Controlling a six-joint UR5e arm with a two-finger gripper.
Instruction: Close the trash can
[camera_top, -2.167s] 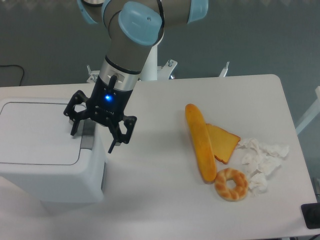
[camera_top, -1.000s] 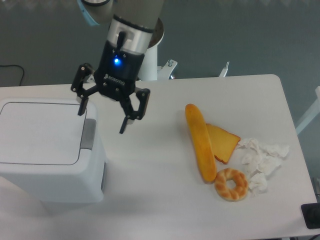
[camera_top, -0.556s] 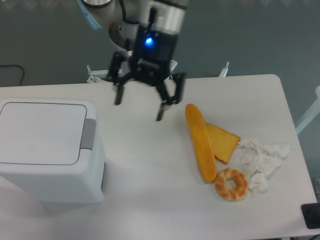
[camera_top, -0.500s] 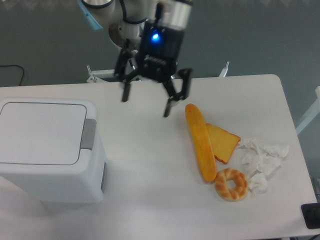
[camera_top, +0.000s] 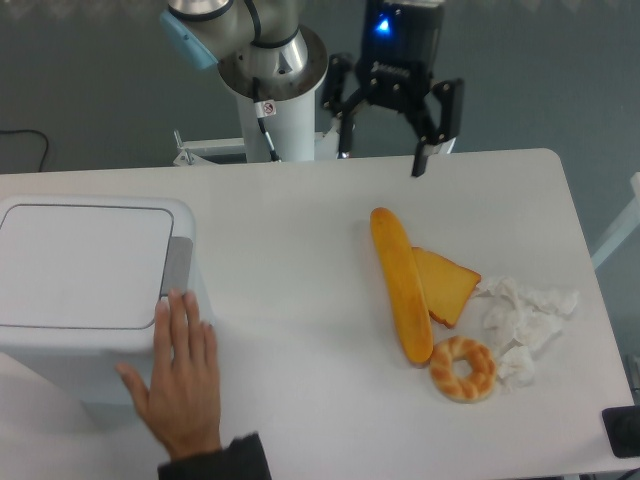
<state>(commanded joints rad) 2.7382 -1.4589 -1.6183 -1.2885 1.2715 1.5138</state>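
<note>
Table (camera_top: 300, 300), trash can (camera_top: 90, 290) lid shut.

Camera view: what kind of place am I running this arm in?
Probably a robotics lab test bench, not a real kitchen. The arm's white pedestal is bolted at the edge of a plain white table, and toy-looking food, a long yellow baguette and a ring-shaped pastry, lies beside the large white boxy trash can.

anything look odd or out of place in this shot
Yes: a bare human hand rests against the front right corner of the large white boxy trash can, whose flat lid is shut. The black two-finger gripper hangs open at the table's far edge, well away.
</note>
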